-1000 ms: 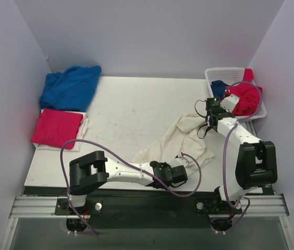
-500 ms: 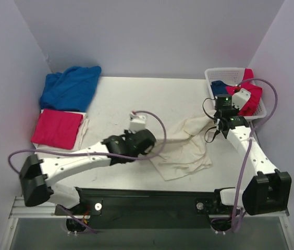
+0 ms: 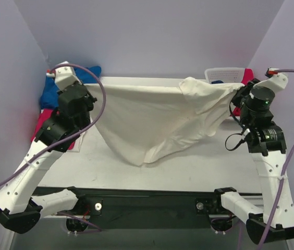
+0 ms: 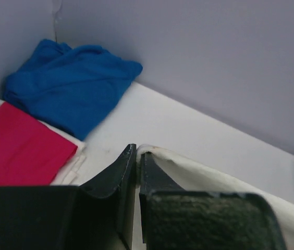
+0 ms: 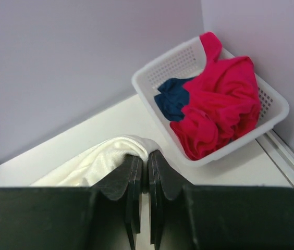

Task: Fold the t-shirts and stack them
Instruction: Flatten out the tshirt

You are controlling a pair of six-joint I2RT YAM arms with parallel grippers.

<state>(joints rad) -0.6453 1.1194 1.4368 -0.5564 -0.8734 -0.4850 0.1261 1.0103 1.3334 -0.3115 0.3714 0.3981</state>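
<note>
**Above table centre: cream shirt spread between 2 grippers**

Left gripper (image 4: 136, 156), jaws narrow, pinches 1 corner of the cream-white t-shirt (image 3: 152, 120) at 10 o'clock. Right gripper (image 5: 148, 161), jaws equally narrow, pinches the opposite corner at 2 o'clock. Top edge taut; body sags toward 6 o'clock. Likely reason: lifting wide lets the cloth hang open before it is laid flat for folding. Folded crimson shirt (image 4: 16, 146) lies at 9 o'clock, with a loose blue shirt (image 4: 69, 88) behind it. Basket (image 5: 178, 62) at 2 o'clock holds more shirts.

light: bright, even, diffuse | shadows: soft | blur: wrist-view foregrounds | glare: none
</note>
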